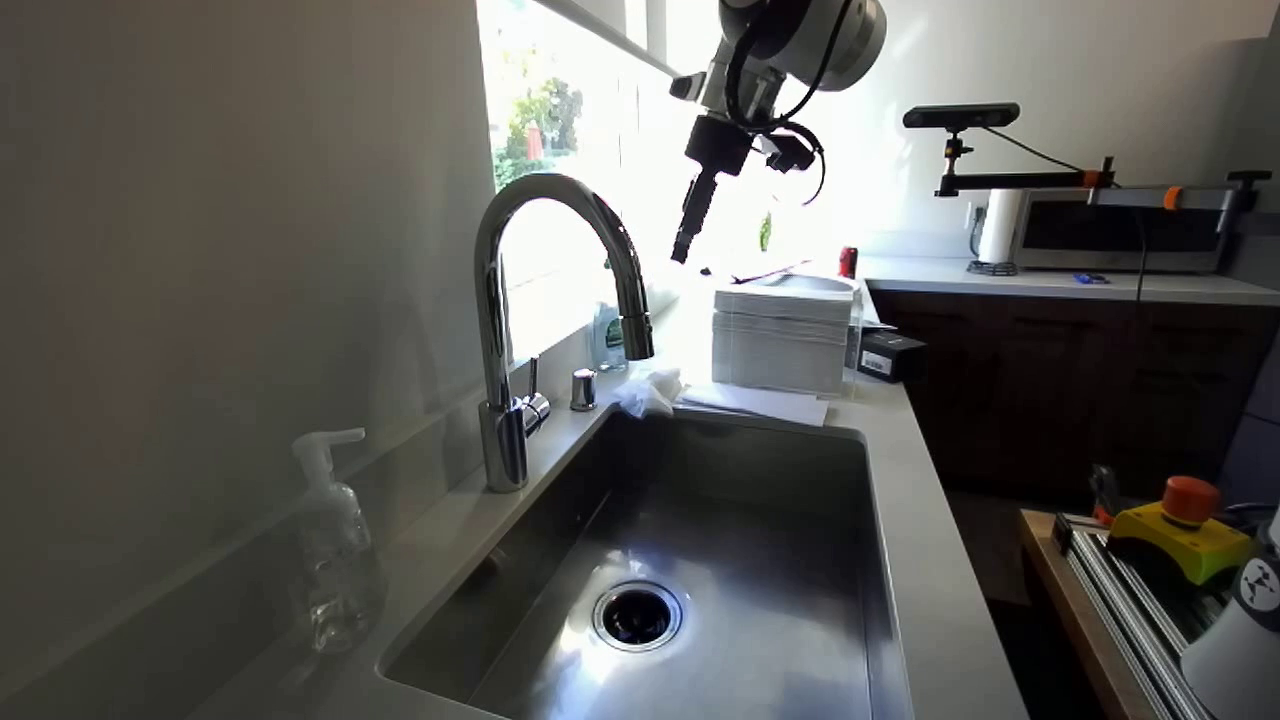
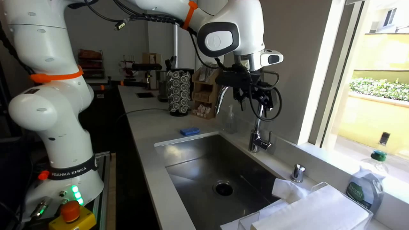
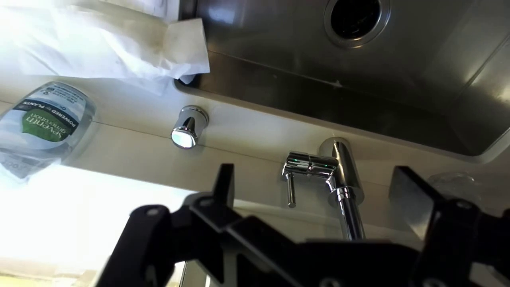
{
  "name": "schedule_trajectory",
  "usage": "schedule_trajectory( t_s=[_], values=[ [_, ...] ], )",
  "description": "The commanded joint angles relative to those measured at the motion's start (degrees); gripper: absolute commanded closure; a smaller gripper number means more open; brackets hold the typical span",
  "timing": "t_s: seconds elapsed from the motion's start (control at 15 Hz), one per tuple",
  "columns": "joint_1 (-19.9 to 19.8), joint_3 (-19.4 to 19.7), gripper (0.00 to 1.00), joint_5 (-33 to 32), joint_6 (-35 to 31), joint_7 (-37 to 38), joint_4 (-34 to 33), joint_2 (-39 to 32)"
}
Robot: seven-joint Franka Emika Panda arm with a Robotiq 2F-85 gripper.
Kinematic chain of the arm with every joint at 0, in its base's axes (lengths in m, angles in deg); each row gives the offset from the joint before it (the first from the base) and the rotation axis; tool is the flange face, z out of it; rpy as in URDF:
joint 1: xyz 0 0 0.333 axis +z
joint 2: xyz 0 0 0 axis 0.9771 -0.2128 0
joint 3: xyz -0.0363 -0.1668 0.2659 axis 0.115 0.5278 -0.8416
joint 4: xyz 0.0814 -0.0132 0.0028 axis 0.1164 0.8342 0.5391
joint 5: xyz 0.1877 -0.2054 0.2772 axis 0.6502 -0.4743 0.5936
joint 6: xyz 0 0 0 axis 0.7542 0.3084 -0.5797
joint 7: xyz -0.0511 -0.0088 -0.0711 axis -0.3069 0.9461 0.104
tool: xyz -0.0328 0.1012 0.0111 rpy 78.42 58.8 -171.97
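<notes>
Hanging over the window side of the bench [image 1: 945, 580], the jaws stand spread wide, with nothing gripped between the fingers [image 3: 226, 181]. Nearest to them is the chrome faucet [image 1: 495, 340]: in the wrist view its base and side lever [image 3: 291, 193] show through the gap, lower down, the base closer to the finger on that picture's right, and its neck runs out of sight behind the black linkage. In an exterior view the jaws sit beyond the faucet, toward the white stack [image 1: 780, 350], with a space showing between. The faucet's long axis is upright, its neck arching over to a spout above the sink [image 1: 760, 610]. Only one arm [image 2: 48, 108] reaches in, its base standing across the sink from the faucet. Along the wall side stand a chrome cap [image 3: 190, 126] and a dish soap bottle [image 3: 48, 115] on the lever's side, and a clear pump bottle [image 1: 335, 570] on the opposite side. A blue sponge [image 2: 190, 131] lies just beside the sink's end. Farther off are a pod carousel [image 2: 178, 92] and a microwave [image 1: 1115, 235], with daylight pouring through the window [image 1: 600, 90]
</notes>
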Motion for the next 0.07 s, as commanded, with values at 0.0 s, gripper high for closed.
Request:
schedule_trajectory(
  t_s=[0.0],
  values=[
    [1.9,1.8,0.0,-0.4,0.1,0.3,0.1,0.2]
  ],
)
